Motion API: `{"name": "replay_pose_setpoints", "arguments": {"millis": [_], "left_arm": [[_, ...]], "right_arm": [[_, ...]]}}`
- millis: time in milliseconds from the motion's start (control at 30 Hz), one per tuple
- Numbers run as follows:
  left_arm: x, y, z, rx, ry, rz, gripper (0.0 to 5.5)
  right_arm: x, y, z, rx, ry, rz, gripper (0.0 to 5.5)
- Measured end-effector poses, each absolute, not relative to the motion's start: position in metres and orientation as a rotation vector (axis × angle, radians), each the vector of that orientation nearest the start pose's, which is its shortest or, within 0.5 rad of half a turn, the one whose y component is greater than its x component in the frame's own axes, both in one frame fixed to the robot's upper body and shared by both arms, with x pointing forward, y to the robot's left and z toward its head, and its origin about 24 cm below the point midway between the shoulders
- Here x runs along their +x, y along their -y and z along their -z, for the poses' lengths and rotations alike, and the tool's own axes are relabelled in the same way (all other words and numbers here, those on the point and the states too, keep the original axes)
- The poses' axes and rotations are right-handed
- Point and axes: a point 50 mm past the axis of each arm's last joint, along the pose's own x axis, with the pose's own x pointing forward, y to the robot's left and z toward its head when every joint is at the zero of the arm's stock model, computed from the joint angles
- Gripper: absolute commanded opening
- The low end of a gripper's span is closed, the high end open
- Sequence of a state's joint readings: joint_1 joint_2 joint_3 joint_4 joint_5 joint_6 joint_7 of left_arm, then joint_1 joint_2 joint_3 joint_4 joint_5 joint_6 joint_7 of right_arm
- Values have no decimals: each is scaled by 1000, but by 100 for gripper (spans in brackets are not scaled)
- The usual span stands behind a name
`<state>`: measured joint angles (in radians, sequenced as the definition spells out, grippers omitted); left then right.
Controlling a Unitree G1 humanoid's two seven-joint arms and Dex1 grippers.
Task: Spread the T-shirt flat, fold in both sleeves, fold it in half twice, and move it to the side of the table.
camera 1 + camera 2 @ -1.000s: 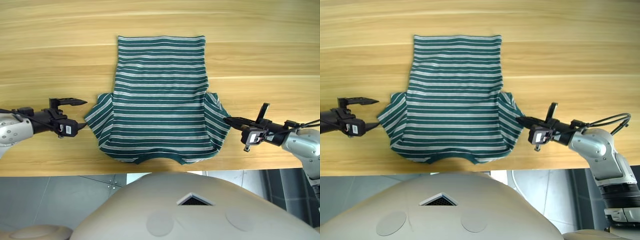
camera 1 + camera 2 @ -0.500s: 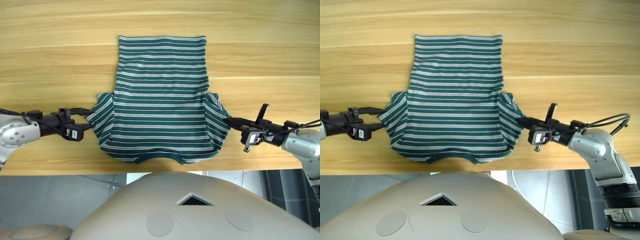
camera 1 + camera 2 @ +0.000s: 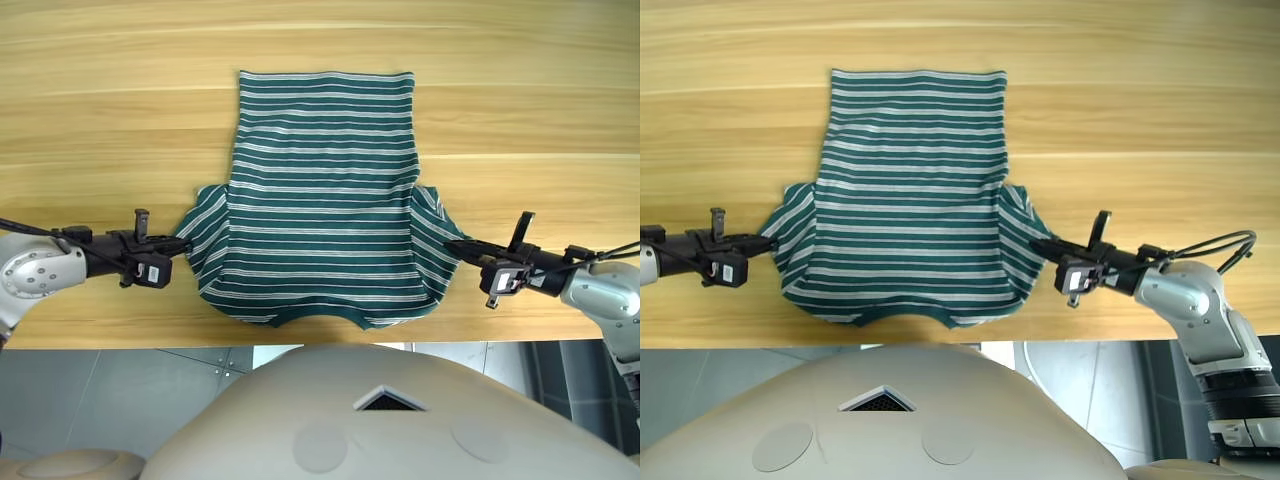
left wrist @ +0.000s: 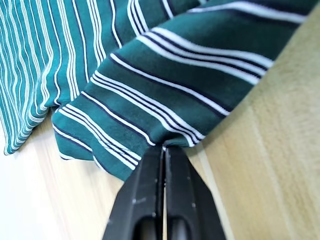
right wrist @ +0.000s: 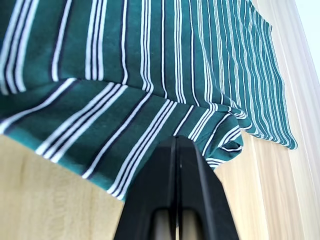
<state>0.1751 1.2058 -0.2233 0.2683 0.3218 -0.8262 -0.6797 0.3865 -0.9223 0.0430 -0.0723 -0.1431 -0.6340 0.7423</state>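
A green T-shirt with white stripes [image 3: 322, 190] lies flat on the wooden table [image 3: 90, 120], collar toward the near edge and hem at the far side. My left gripper [image 3: 178, 243] is shut on the edge of the shirt's left sleeve [image 4: 165, 100]; its fingers [image 4: 150, 195] meet at the cloth. On the other side, my right gripper [image 3: 455, 246] is shut on the edge of the right sleeve [image 5: 100, 130], with its fingers [image 5: 172, 195] pressed together on the hem.
The table's near edge [image 3: 120, 345] runs just below both arms. Bare wood stretches to the left, to the right [image 3: 540, 110] and behind the shirt.
My left gripper moved right to the left sleeve and went from open to shut on its edge. The right gripper edged slightly inward on the right sleeve.
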Motion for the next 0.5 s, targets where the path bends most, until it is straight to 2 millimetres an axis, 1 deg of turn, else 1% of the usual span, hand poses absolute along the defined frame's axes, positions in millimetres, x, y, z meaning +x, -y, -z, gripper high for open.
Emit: {"name": "replay_pose_setpoints", "arguments": {"millis": [233, 400, 500], "left_arm": [[163, -302, -53, 1343, -338, 1341, 3], [156, -295, -53, 1300, -305, 1358, 3], [155, -294, -54, 1297, -303, 1362, 3]], "right_arm": [[147, 243, -52, -1003, -123, -1167, 0], [148, 244, -53, -1006, -123, -1166, 0], [147, 244, -53, -1007, -125, -1167, 0]]}}
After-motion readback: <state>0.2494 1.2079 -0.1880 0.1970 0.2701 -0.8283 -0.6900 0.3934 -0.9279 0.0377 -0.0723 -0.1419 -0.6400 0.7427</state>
